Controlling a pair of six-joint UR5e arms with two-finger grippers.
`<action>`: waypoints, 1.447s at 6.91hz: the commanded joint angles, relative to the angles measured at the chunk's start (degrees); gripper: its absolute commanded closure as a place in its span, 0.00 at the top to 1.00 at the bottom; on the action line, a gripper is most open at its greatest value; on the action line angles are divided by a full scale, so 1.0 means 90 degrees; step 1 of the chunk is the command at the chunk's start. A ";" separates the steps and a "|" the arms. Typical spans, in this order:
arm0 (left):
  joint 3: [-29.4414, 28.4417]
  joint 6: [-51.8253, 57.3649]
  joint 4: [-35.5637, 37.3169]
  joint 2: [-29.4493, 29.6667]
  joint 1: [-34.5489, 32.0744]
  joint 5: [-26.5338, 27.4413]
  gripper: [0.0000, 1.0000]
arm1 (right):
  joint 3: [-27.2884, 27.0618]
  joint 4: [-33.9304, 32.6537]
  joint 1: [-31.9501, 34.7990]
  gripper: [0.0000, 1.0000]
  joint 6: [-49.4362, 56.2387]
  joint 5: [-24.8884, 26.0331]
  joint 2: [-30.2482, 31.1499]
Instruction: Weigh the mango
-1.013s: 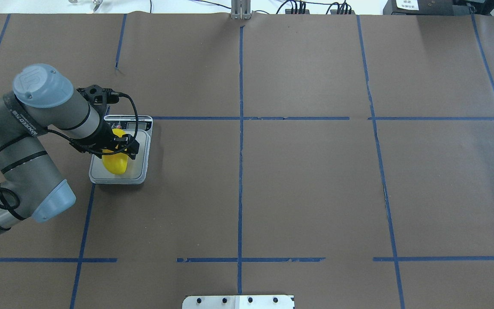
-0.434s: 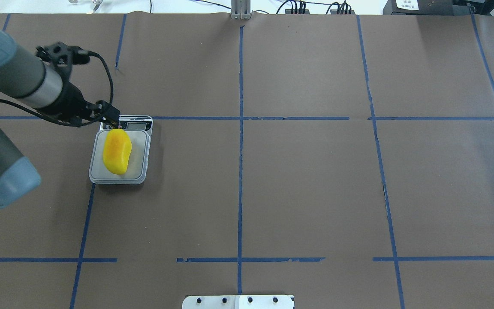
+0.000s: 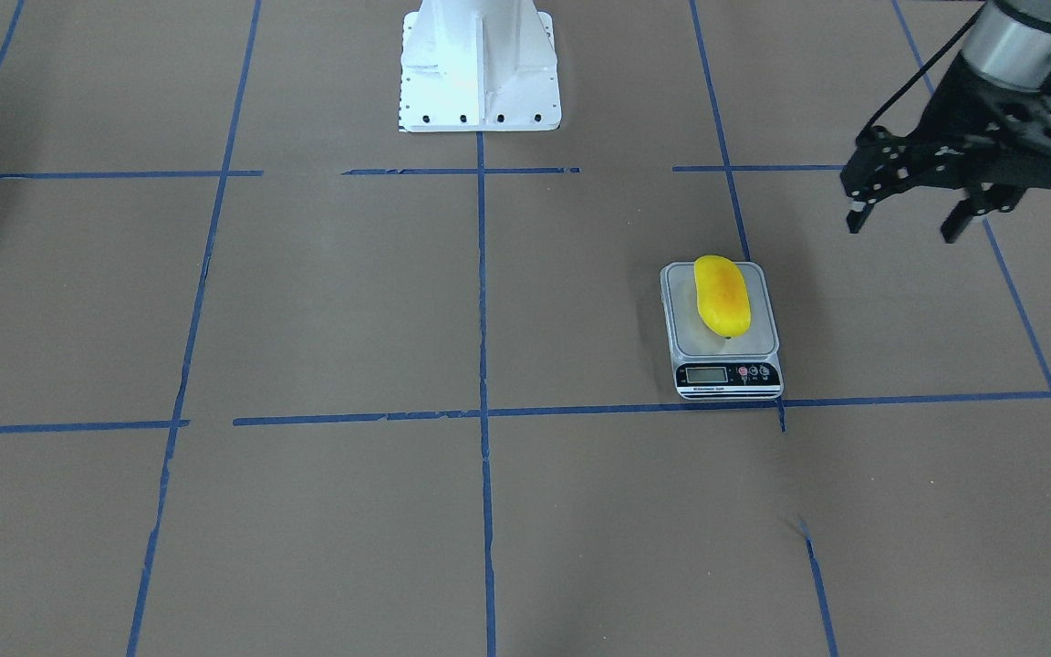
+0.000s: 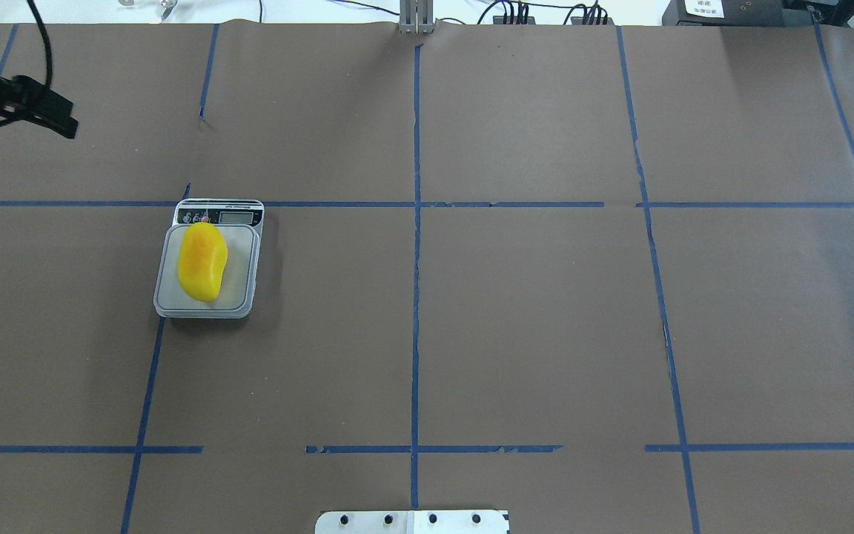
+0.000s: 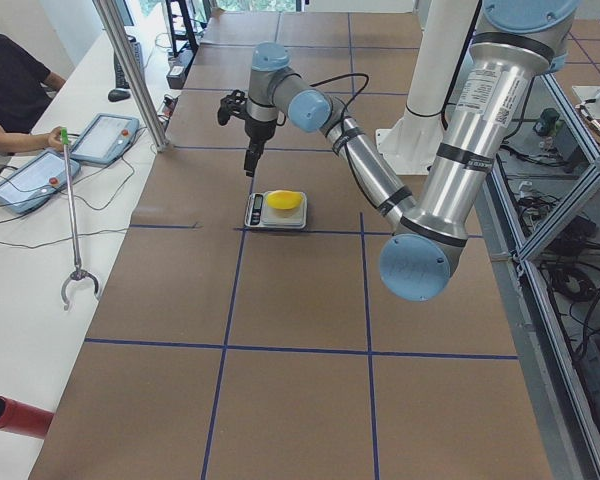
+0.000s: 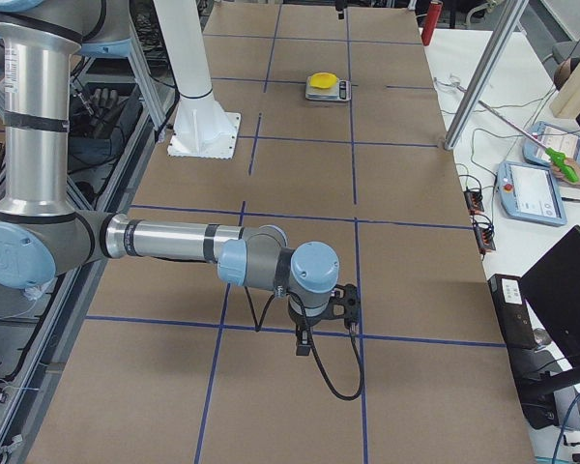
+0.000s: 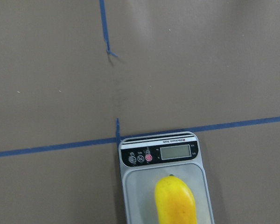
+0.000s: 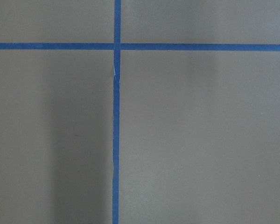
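Observation:
The yellow mango with an orange blush lies on the silver scale, lengthwise on its platform. It also shows in the overhead view and the left wrist view, below the scale's display. My left gripper is open and empty. It hangs in the air, well away from the scale on my left side, and shows at the overhead view's top left. My right gripper shows only in the exterior right view, far from the scale, and I cannot tell if it is open or shut.
The brown table cover carries a grid of blue tape lines. The robot's white base stands at the near edge. An operator with tablets and a grabber tool sits beyond the far edge.
My left gripper has let go of the mango, risen and drawn back to the far left. The mango stays on the scale.

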State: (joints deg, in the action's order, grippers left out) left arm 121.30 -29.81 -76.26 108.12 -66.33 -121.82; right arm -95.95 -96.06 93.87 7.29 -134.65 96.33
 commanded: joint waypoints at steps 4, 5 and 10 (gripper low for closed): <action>-0.2319 0.4185 -0.0848 -0.1774 -0.2646 -0.0985 1.00 | 0.0007 0.0000 0.0000 1.00 0.0010 0.0000 0.0000; -0.2808 0.4210 -0.1530 -0.2156 -0.2659 -0.0986 1.00 | -0.0003 0.0000 0.0000 1.00 0.0000 0.0000 0.0000; -0.3077 0.4152 -0.1654 -0.2403 -0.2718 -0.1451 1.00 | -0.0003 0.0000 0.0000 1.00 0.0000 0.0000 0.0000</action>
State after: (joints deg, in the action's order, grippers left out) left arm 93.70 7.69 -91.14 87.17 -90.74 -132.14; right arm -95.94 -96.07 93.87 7.36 -134.65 96.33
